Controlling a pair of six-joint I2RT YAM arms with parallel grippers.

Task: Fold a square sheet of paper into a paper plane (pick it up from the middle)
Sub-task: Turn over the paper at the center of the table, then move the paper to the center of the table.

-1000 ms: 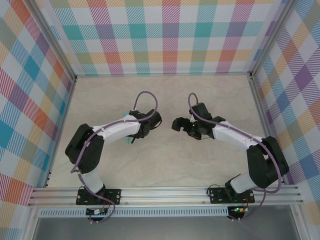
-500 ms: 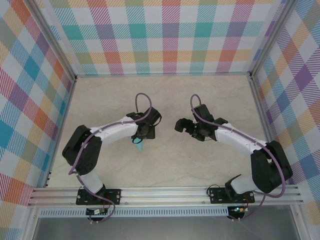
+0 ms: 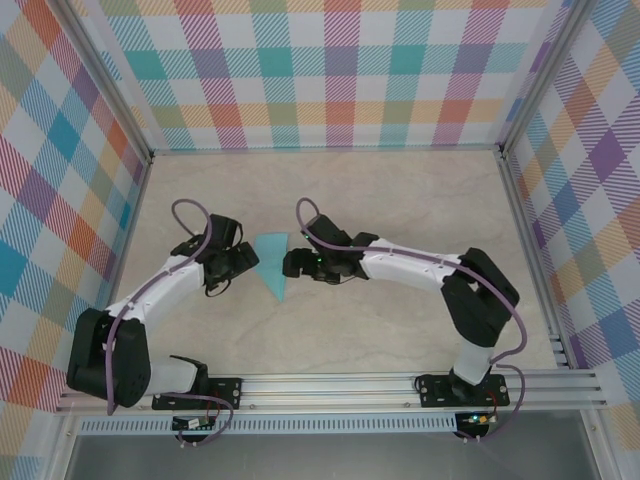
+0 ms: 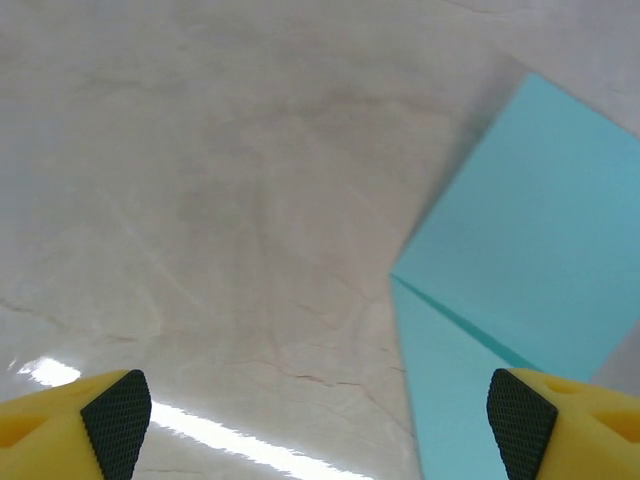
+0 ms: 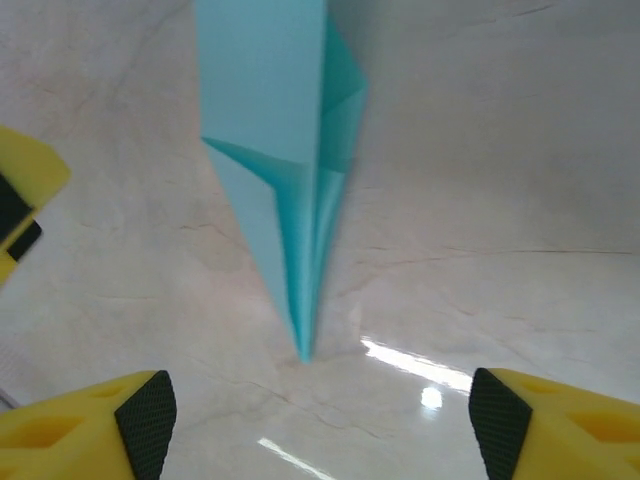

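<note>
The square sheet of paper is turquoise and folded into a pointed paper plane [image 3: 272, 262]. It lies flat on the table between my two grippers, wide end away from me and tip toward the near edge. My left gripper [image 3: 243, 262] stands open just left of it. In the left wrist view the paper plane [image 4: 530, 230] reaches under the right fingertip [image 4: 520, 435] of the open left gripper [image 4: 320, 430]. My right gripper [image 3: 293, 264] is open just right of the plane. In its wrist view the paper plane [image 5: 290, 150] points at the open right gripper [image 5: 320, 425], and nothing is between the fingers.
The pale marbled table [image 3: 400, 200] is closed in by plaid walls [image 3: 330, 70] at the back and both sides. An aluminium rail [image 3: 330, 385] runs along the near edge by the arm bases. A yellow finger of the left gripper [image 5: 20, 200] shows at the left of the right wrist view.
My left gripper opened, let go of the paper and swung left. The paper now lies in plain sight on the table. The right arm reached left to it and its jaws narrowed a little.
</note>
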